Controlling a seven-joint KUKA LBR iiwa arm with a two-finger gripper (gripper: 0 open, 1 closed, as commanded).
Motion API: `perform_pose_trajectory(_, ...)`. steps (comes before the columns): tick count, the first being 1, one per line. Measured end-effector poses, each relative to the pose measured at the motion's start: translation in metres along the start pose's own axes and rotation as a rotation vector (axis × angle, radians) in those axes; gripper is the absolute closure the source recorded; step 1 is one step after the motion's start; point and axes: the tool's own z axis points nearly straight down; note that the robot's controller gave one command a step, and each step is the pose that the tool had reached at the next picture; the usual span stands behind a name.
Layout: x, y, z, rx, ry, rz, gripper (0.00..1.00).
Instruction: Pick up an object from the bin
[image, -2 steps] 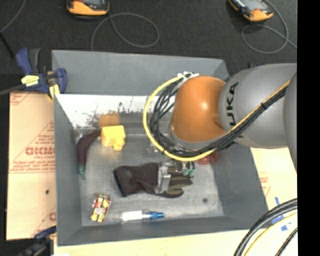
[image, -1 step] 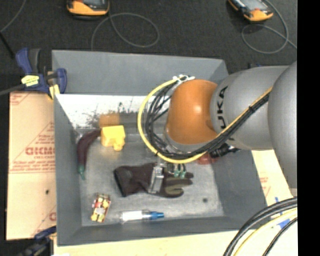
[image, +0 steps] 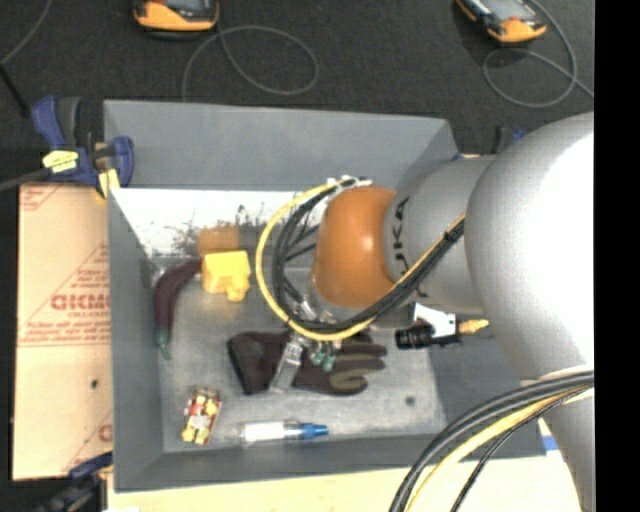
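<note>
In middle of bin, gripper low over dark glove-like cloth; spread or pinching, cannot tell, orange wrist cover blocks sight. Yellow block near back wall, syringe along front.

You're working in a robotics lab cell: a heavy grey industrial arm with an exposed cable loom leans over a bare metal bin of mismatched loose objects, on a dark floor where orange-and-black devices lie.
</note>
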Motion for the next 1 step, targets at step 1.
perform_pose_trajectory(1,-0.0085,-0.0019,0.0347,-0.008,-0.016,-0.015,1.0)
